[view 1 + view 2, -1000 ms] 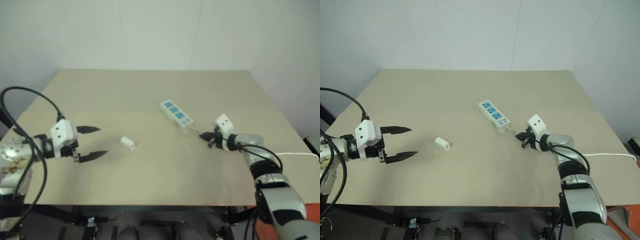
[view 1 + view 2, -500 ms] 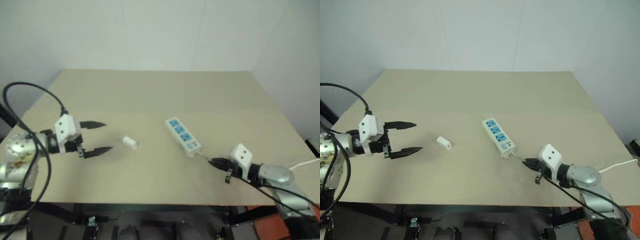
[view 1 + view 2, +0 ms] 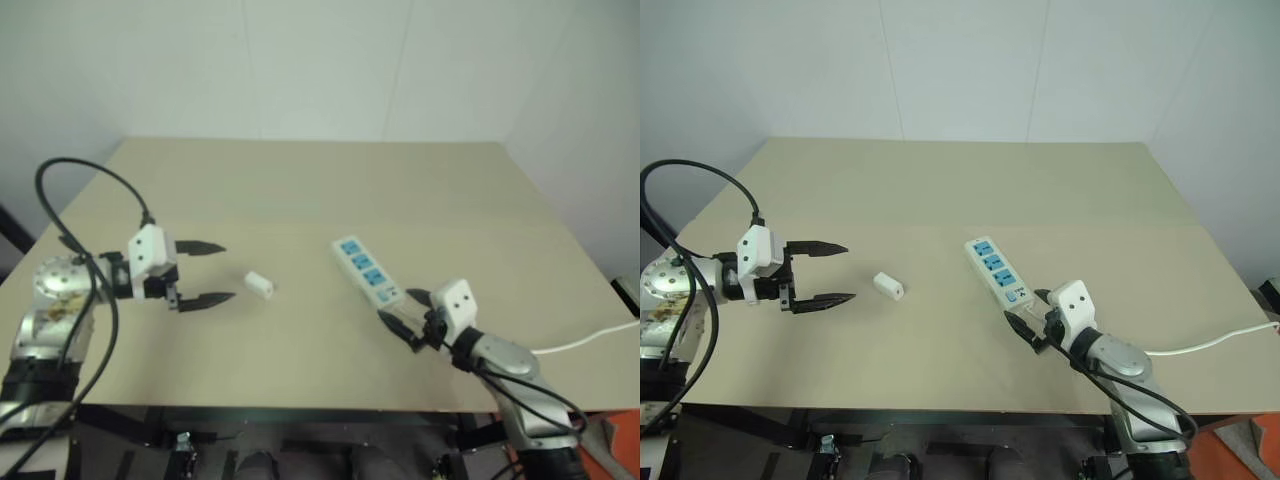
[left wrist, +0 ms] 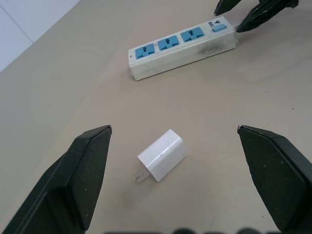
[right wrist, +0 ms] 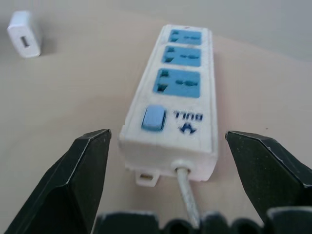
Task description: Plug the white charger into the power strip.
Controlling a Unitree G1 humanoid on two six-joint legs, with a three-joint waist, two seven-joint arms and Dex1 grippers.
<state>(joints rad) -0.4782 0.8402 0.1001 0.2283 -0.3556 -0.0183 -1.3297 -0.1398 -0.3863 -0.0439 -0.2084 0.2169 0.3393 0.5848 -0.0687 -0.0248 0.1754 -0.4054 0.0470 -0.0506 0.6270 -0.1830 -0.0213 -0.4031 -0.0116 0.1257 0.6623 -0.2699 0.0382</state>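
Left wrist view: left end effector (image 4: 173,141) gaping, white charger (image 4: 163,156) centred between fingers; advance, clamp long sides. Right end effector (image 5: 165,141) spread at power strip (image 5: 174,97) cord end.

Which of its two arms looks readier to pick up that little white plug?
Probably the left. Its left gripper stands open facing the white charger lying just ahead, while the right gripper sits open at the power strip.

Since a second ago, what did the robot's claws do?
The right claw pulled the power strip nearer by its cord, let go, and now stands open at the strip's cord end. The left claw crept toward the white charger, open throughout. The charger stayed put.
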